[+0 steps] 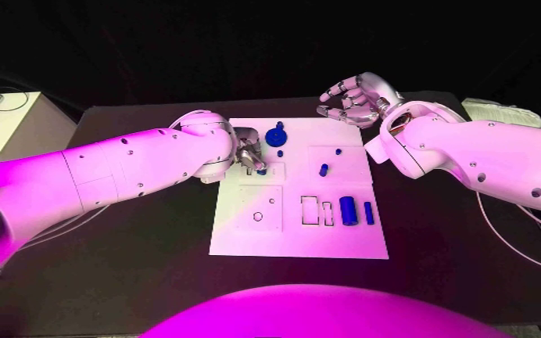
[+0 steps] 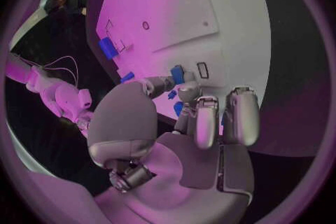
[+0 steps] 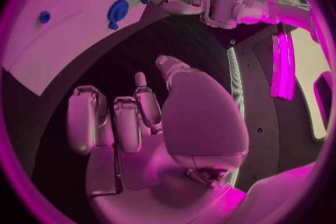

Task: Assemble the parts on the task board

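The white task board (image 1: 299,232) lies mid-table. My left hand (image 1: 250,156) hovers low over its left part; in the left wrist view its thumb and a finger pinch a small blue part (image 2: 178,74) beside a rectangular slot (image 2: 202,70). A round blue part (image 1: 278,136) stands at the board's far end, with a small blue peg (image 1: 324,170) near the middle. A blue cylinder (image 1: 349,210) and a thin blue bar (image 1: 369,213) lie toward the right. Just past the board's far right corner, my right hand (image 1: 359,99) is raised, fingers loosely apart and holding nothing.
A square panel with two round holes (image 1: 259,207) and two narrow slots (image 1: 310,210) mark the board's near half. A pale box (image 1: 23,123) stands at the table's left edge, and papers (image 1: 502,111) lie at the far right.
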